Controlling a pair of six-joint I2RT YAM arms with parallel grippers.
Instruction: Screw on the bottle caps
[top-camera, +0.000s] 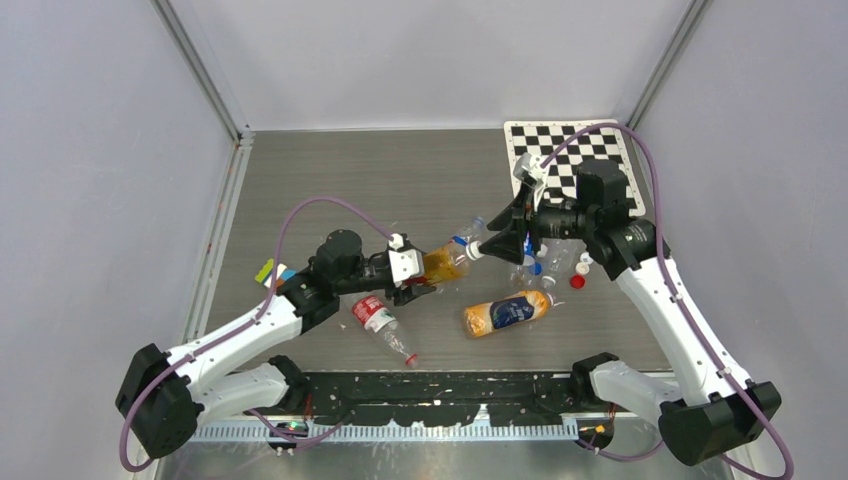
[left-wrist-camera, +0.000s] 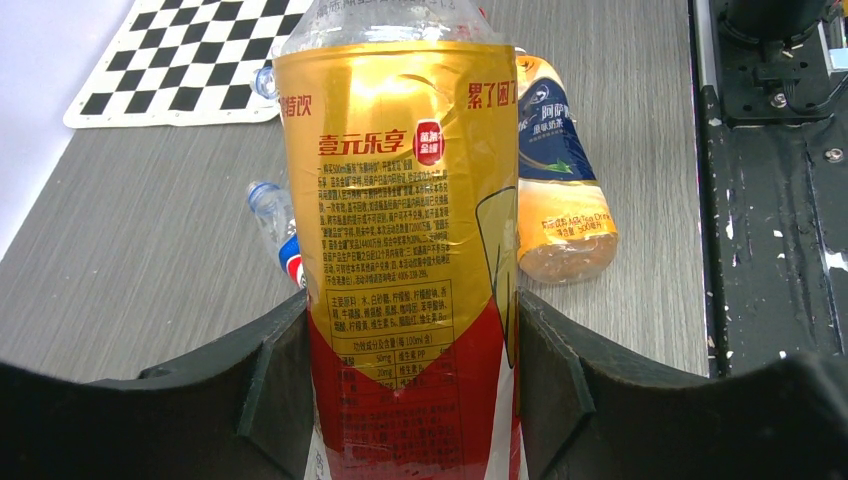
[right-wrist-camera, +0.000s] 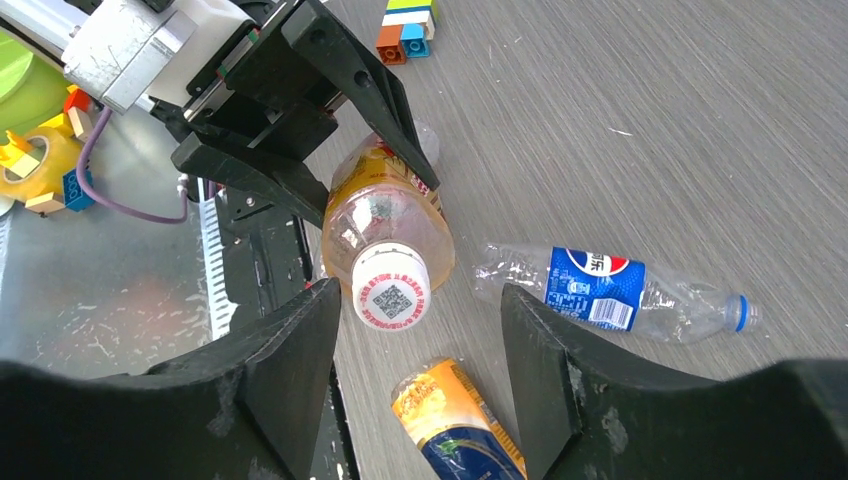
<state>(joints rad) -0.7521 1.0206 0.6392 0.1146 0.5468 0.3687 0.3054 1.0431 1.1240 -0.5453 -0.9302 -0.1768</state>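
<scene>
Evidently midway. Found white cap (right-wrist-camera: 392, 290) seated on gold bottle (left-wrist-camera: 400, 200), itself pinched in left gripper (left-wrist-camera: 412, 300). Found right gripper (right-wrist-camera: 418, 295) jaws spread either side of cap. Judged outstanding: tightening; also red cap (top-camera: 577, 282), seemingly loose nearby.

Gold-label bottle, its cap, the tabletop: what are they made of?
Bottle: thin clear plastic, see-through at the shoulder; glossy gold-and-red film label with glare. Cap: opaque white plastic, fairly matte, printed QR code. Tabletop: grey wood-grain surface, dull; probably laminate, cannot confirm.
</scene>
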